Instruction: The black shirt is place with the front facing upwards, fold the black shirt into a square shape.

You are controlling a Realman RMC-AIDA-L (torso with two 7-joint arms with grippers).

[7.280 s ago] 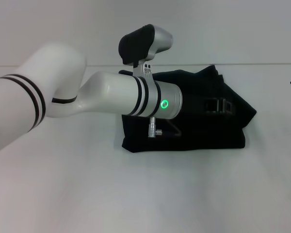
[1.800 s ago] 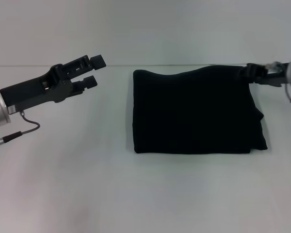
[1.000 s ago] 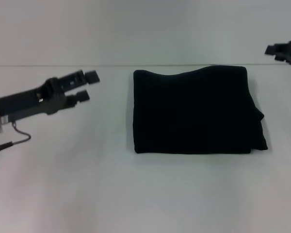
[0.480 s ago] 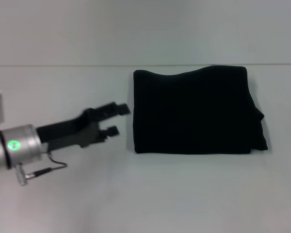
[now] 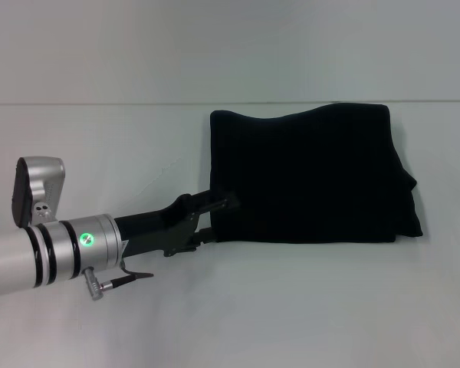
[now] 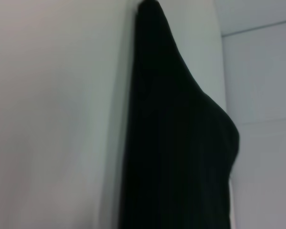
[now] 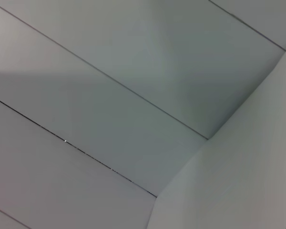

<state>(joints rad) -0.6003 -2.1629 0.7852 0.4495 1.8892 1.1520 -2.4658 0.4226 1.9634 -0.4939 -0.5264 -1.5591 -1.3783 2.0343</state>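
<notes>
Left gripper (image 5: 218, 216) has reached black shirt's (image 5: 310, 176) near-left corner.

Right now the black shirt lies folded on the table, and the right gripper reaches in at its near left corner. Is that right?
Not quite. It is the left gripper at the near left corner of the folded black shirt, as the head view shows. The right gripper is out of that view. The rest holds: the shirt lies folded on the table.

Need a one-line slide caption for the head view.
Left gripper open at near-left corner of the folded black shirt on the white table.
</notes>
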